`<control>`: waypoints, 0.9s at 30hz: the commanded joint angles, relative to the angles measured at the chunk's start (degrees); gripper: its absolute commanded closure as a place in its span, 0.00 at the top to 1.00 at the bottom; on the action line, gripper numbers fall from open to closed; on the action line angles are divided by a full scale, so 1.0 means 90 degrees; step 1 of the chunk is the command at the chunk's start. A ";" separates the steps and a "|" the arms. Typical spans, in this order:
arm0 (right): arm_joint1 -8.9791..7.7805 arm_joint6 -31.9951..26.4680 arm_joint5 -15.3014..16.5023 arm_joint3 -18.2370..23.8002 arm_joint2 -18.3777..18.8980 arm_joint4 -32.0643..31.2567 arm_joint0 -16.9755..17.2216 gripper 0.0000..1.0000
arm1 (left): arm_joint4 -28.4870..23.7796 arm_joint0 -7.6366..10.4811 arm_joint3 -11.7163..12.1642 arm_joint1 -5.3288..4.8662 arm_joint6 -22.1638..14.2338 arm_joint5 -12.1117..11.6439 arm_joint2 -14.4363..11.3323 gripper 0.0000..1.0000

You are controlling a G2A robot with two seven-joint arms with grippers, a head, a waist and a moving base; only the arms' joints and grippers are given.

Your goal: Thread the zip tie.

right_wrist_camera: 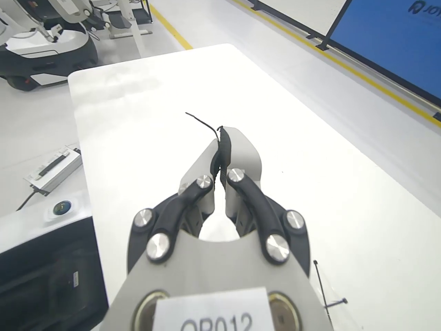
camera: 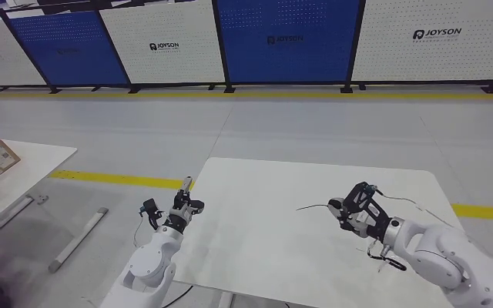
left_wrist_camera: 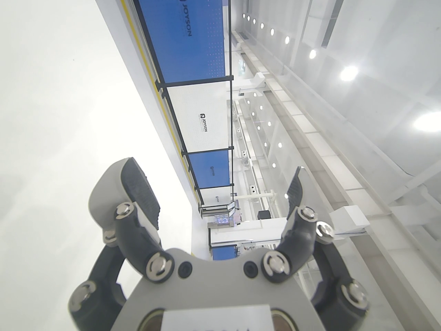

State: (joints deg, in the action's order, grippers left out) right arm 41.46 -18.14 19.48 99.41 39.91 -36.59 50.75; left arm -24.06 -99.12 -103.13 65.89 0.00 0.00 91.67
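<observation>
Our R gripper (right_wrist_camera: 222,139) pinches the zip tie (right_wrist_camera: 203,123), tail free for threading; L gripper (left_wrist_camera: 217,177) spread apart, empty, ready.

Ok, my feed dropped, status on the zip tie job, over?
Right gripper shut on zip tie, tail sticking out. Left gripper open, empty. Second tie on table.

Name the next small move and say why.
Probably keep moving the zip tie with the right gripper, while the left gripper, open and empty at the edge of the table, stays still: the right gripper is shut on the tie, with its thin end sticking out free.
</observation>
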 commanded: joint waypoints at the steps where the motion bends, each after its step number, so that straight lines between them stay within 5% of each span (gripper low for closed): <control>1: 0.0001 -0.0003 0.0000 0.0003 0.0007 -0.0005 0.0004 0.00 | 0.0000 0.0000 0.0000 0.0000 0.0000 0.0000 0.0000 1.00; 13: 0.0005 0.0078 -0.0007 0.0004 0.0034 -0.0055 0.0035 0.00 | 0.0000 0.0000 0.0000 0.0000 0.0000 0.0000 0.0000 1.00; 18: 0.0014 0.0903 0.0000 -0.0059 0.0067 -0.0993 0.0180 0.00 | 0.0000 0.0000 0.0000 0.0000 0.0000 0.0000 0.0000 1.00; 23: -0.0007 0.1897 0.0000 -0.0269 -0.0310 -0.1551 0.0150 0.00 | 0.0000 0.0000 0.0000 0.0000 0.0000 0.0000 0.0000 1.00; 27: -0.0090 0.2688 0.0000 -0.0428 -0.1090 -0.1747 -0.0208 0.00 | 0.0000 0.0000 0.0000 0.0000 0.0000 0.0000 0.0000 1.00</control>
State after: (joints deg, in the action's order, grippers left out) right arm 40.89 4.17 19.48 95.76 32.46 -51.99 49.91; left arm -24.06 -99.12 -103.13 65.89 0.00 0.00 91.67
